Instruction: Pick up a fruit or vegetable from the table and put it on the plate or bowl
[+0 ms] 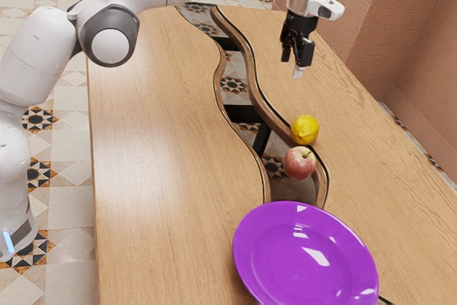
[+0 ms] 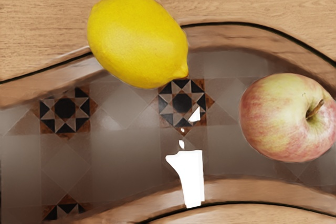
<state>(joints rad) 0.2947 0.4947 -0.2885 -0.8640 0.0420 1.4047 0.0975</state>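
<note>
My pincer (image 1: 298, 62) hangs over the table (image 1: 164, 141), beyond the lemon (image 1: 305, 129). The lemon lies just beside the apple (image 1: 300, 163), both on the table's glass strip (image 1: 232, 85). The plate (image 1: 305, 255) sits near the apple, closer to the camera.

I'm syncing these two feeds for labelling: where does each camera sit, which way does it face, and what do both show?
Exterior view: beside the white robot arm, raised, looking down along the light wooden table to the glossy purple plate; the arm and the black two-finger gripper show.
Wrist view: on the hand, looking down at the wavy glass strip in the table.
Shared: the yellow lemon, the red-yellow apple and the glass strip.
</note>
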